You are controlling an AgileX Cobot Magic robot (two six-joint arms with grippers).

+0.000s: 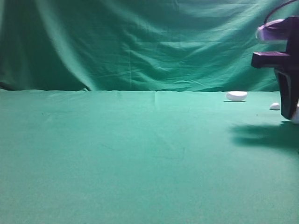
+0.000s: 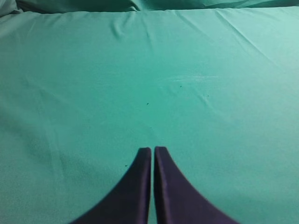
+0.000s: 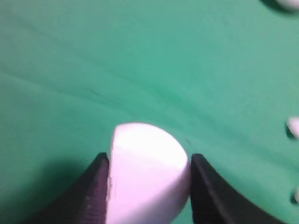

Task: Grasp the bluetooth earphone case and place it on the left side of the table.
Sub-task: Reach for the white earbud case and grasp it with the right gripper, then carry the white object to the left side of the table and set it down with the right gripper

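The bluetooth earphone case [image 3: 147, 177] is a smooth white rounded body held between the two dark fingers of my right gripper [image 3: 149, 158]. The jaws press on both its sides. In the exterior high view this gripper [image 1: 288, 111] hangs low at the far right edge of the green table [image 1: 117, 154], with only a white sliver of the case [image 1: 296, 115] showing at its tip. I cannot tell whether the case touches the cloth. My left gripper [image 2: 153, 149] is shut and empty over bare green cloth [image 2: 140, 70]; it does not show in the exterior high view.
A white half-dome lump [image 1: 236, 96] lies at the back right near the green backdrop [image 1: 140, 42]. A tiny white pebble [image 1: 274, 106] lies just left of the right gripper. Small white bits [image 3: 293, 126] show at the right edge of the right wrist view.
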